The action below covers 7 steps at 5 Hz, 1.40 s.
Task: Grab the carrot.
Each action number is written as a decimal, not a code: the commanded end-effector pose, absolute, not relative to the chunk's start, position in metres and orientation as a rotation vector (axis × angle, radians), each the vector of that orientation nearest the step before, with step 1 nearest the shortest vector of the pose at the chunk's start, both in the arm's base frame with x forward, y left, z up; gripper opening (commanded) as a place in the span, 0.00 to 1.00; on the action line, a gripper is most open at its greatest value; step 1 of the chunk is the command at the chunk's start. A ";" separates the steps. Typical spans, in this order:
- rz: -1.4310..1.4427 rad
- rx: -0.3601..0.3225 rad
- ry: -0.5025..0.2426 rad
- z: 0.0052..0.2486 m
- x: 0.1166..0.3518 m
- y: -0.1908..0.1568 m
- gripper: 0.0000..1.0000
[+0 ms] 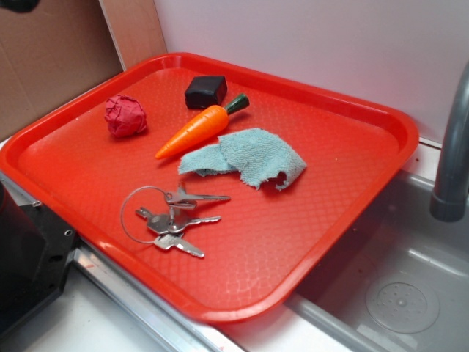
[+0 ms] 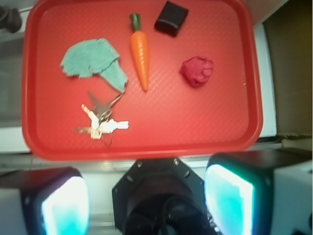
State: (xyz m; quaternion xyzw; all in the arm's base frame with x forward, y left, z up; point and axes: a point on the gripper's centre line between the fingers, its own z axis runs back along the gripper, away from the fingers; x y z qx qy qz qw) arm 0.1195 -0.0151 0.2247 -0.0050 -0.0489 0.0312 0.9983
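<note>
The orange carrot [image 1: 196, 130] lies flat on the red tray [image 1: 308, 220], green stem toward the far side, tip pointing at the near left. In the wrist view the carrot [image 2: 140, 54] sits in the upper middle of the tray [image 2: 195, 122], stem up and tip down. My gripper [image 2: 146, 196] hangs high above and short of the tray's near edge, open wide, with nothing between its pale fingers [image 2: 229, 198]. It is well apart from the carrot.
On the tray also lie a crumpled red paper ball [image 1: 125, 116], a black block [image 1: 205, 92], a teal cloth [image 1: 253, 156] near the carrot's side, and a key ring [image 1: 172, 218]. A sink [image 1: 403, 293] with a grey faucet [image 1: 453, 154] lies right. The black robot base [image 1: 29, 264] stands near left.
</note>
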 end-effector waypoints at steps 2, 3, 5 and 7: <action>0.257 -0.033 -0.311 0.166 0.188 0.003 1.00; 0.254 -0.067 -0.299 0.141 0.214 0.000 1.00; 0.245 -0.028 -0.201 0.088 0.257 -0.006 1.00; 0.227 -0.004 -0.125 0.051 0.278 -0.006 1.00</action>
